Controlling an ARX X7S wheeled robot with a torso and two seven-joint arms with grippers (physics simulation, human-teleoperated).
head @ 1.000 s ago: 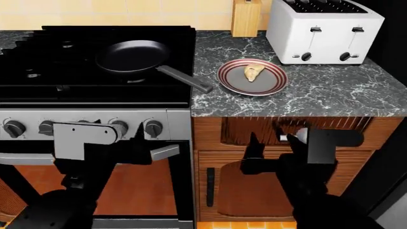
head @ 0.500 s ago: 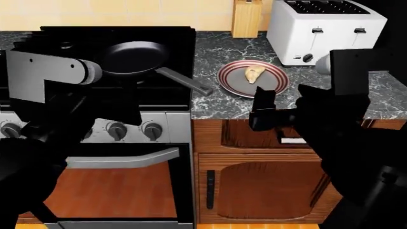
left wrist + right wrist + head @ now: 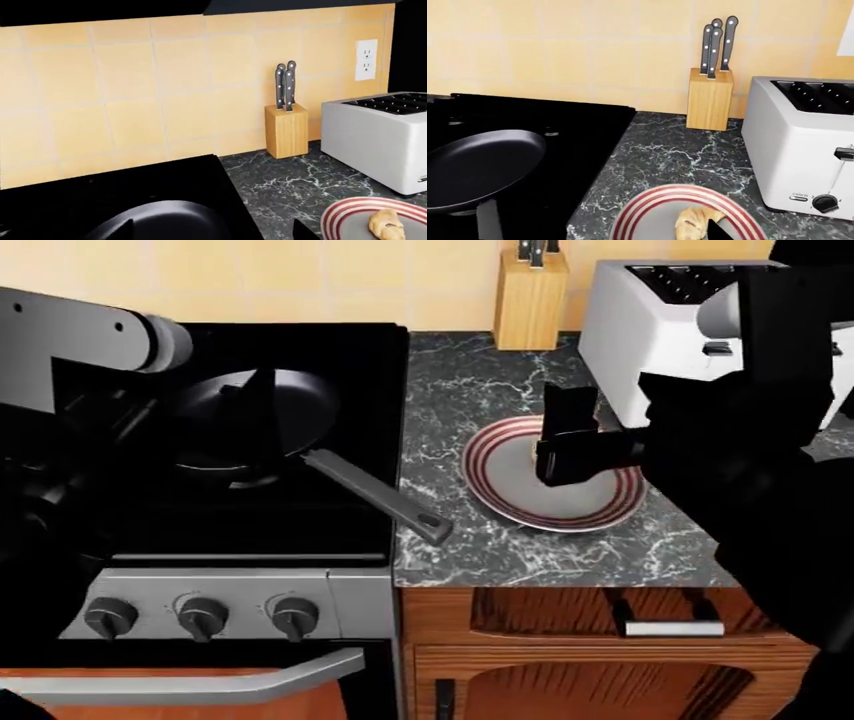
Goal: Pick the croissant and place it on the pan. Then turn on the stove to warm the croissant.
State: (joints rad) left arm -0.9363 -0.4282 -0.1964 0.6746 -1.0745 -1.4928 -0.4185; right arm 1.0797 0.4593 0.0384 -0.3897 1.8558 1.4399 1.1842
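The croissant [image 3: 692,223] lies on a grey plate [image 3: 640,216] with a red-striped rim; it also shows in the left wrist view [image 3: 387,225]. In the head view my right gripper [image 3: 558,440] hovers open over the plate [image 3: 587,510] and hides the croissant. Its fingertips [image 3: 716,230] are still well above the pastry. The black pan [image 3: 240,435] sits on the stove [image 3: 200,540], handle pointing towards the plate. My left gripper [image 3: 260,410] hangs open and empty over the pan [image 3: 160,222].
A white toaster [image 3: 667,325] and a wooden knife block [image 3: 530,295] stand at the back of the marble counter [image 3: 467,390]. Three stove knobs [image 3: 200,618] show on the front panel, with the oven handle [image 3: 187,685] below. The tiled wall is behind.
Both arms have risen from in front of the cabinets to counter height. The right gripper has moved over the plate and the left over the pan. The head view has shifted forward and down.
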